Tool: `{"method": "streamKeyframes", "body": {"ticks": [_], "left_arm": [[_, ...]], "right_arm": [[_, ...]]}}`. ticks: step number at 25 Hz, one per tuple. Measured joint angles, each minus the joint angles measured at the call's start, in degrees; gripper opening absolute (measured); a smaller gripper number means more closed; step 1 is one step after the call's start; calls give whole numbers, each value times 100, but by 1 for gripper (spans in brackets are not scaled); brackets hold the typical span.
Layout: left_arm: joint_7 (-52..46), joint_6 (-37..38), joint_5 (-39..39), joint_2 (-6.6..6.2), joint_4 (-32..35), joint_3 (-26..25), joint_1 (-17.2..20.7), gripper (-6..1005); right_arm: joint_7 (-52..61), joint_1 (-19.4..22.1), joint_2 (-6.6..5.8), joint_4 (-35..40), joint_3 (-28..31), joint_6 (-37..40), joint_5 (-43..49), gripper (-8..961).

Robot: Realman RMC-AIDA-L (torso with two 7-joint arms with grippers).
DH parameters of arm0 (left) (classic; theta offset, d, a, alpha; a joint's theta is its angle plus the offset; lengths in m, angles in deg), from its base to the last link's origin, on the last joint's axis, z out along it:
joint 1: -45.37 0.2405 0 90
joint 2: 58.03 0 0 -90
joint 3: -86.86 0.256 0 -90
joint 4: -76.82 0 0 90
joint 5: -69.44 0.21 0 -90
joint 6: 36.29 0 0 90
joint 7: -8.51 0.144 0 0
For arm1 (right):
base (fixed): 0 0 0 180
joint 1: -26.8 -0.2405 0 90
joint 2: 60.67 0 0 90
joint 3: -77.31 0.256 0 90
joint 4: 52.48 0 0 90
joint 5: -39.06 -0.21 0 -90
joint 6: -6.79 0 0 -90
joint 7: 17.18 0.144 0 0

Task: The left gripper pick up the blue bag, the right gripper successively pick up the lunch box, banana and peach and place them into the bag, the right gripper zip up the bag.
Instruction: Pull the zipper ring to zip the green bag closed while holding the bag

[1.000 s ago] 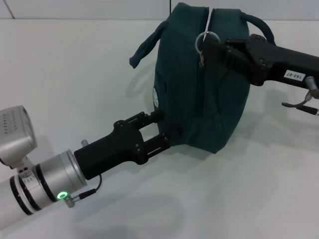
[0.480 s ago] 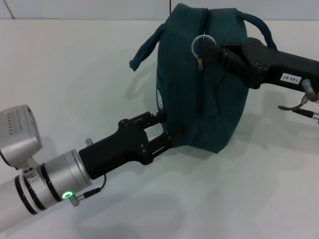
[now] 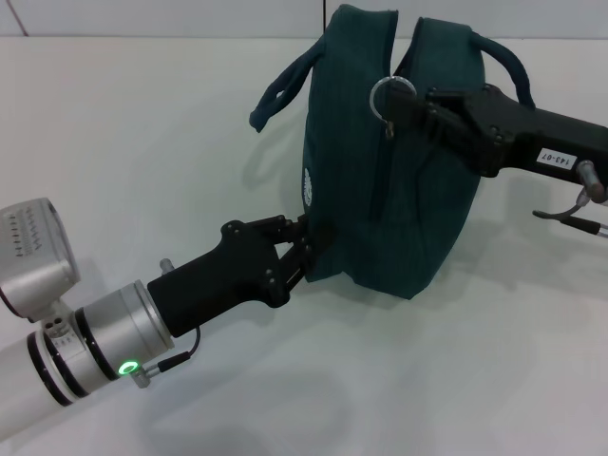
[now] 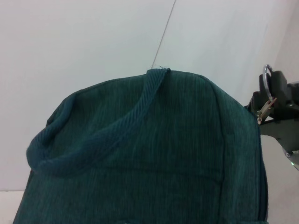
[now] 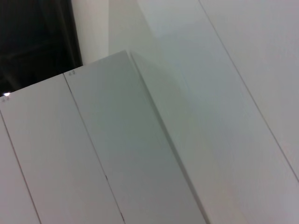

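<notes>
- Left end effector (image 3: 302,249) pinches the blue bag (image 3: 389,171) at its near-left bottom edge.
- Right end effector (image 3: 410,98), from the right, grips the silver zipper ring (image 3: 388,92) at the bag's top.
- Bag stands on the white bench (image 3: 142,142).

I cannot see inside the blue bag (image 3: 389,180). Its fabric hides the left pincer (image 3: 302,245) fingertips; the right wrist view shows neither bag nor pincer.
</notes>
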Motion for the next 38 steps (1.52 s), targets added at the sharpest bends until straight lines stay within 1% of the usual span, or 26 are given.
{"method": "streamKeyframes", "body": {"ticks": [3, 8, 9, 15, 19, 27, 31, 38], "left_arm": [[40, -2, -2, 0, -9, -2, 0, 225], [253, -2, 25, 0, -94, 10, 0, 157], [443, -1, 100, 0, -170, 34, 6, 143], [984, -1, 159, 0, -333, 54, 85, 91], [1137, -1, 249, -1, -374, 126, 103, 61], [1141, 40, 390, -24, -335, 134, 98, 88], [1048, 79, 273, -25, -352, 86, 67, 101], [1031, 476, 166, -4, -379, 76, 23, 125]], "right_arm": [[5, 0, -4, -45, 11, -39, 0, 2], [21, 8, -1, -91, 56, -174, -123, 2], [24, 10, -3, -138, 58, -203, -208, 2], [32, 13, -26, -383, 62, -333, -591, 2], [34, 23, -27, -474, 62, -370, -728, 2], [35, 29, -35, -656, 25, -431, -944, 3], [10, 31, -35, -663, -108, -423, -921, 3], [-2, 58, -44, -670, -148, -420, -903, 3]]}}
